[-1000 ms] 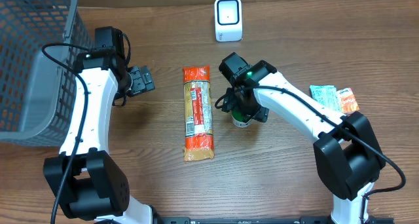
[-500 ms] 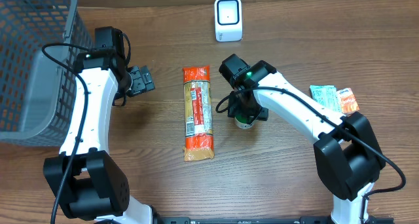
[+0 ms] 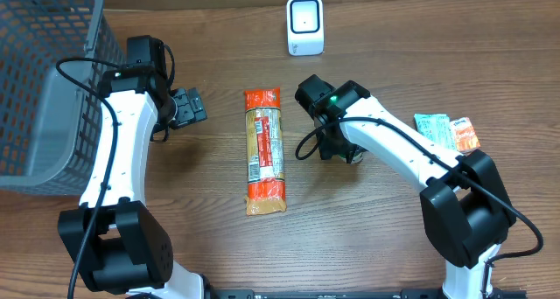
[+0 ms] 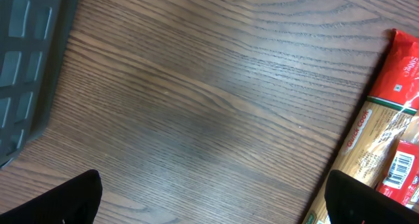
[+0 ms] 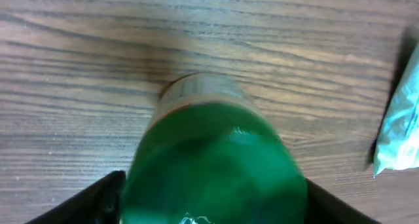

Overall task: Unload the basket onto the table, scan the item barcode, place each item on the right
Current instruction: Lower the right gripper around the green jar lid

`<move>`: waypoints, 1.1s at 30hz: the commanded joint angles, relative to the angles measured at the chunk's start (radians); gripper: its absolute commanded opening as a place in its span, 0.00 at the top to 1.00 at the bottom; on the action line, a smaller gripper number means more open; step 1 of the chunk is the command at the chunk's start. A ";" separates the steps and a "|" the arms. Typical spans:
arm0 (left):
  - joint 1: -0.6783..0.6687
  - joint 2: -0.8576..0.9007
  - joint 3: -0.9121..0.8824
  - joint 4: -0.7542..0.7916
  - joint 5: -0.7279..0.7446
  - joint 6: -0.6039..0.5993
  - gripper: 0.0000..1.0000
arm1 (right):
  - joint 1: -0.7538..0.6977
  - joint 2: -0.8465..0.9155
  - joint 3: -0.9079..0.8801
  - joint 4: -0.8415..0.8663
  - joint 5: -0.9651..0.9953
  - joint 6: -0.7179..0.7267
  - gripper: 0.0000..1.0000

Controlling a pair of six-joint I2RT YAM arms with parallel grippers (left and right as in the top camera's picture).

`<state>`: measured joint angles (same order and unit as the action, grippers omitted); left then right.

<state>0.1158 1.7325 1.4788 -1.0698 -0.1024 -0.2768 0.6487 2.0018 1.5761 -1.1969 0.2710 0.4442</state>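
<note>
With the left gripper (image 4: 213, 185) fingers wide apart, square the right gripper (image 5: 216, 188) on the green-capped container (image 5: 213, 152), possibly a jar; whether its fingers clamp it cannot be told.

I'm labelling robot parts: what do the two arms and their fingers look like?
Left arm and right arm: white shells, bulky black joints, a black cable looping alongside each, a green light near each wrist. Fingers are black.

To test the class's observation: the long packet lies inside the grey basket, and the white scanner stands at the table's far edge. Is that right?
No. The long packet lies on the table, outside the basket; the overhead view shows it. The scanner is as stated.
</note>
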 commanded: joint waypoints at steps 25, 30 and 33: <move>0.002 -0.005 0.009 0.002 -0.009 0.023 0.00 | -0.022 -0.008 -0.006 0.045 -0.021 0.253 0.37; 0.002 -0.005 0.009 0.002 -0.009 0.023 0.00 | -0.022 -0.008 -0.006 0.044 -0.022 0.166 0.36; 0.002 -0.005 0.009 0.002 -0.009 0.023 0.00 | -0.022 -0.008 -0.006 0.043 -0.023 0.098 0.30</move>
<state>0.1158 1.7325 1.4788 -1.0698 -0.1024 -0.2768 0.6289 2.0018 1.5761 -1.1473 0.2432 0.6479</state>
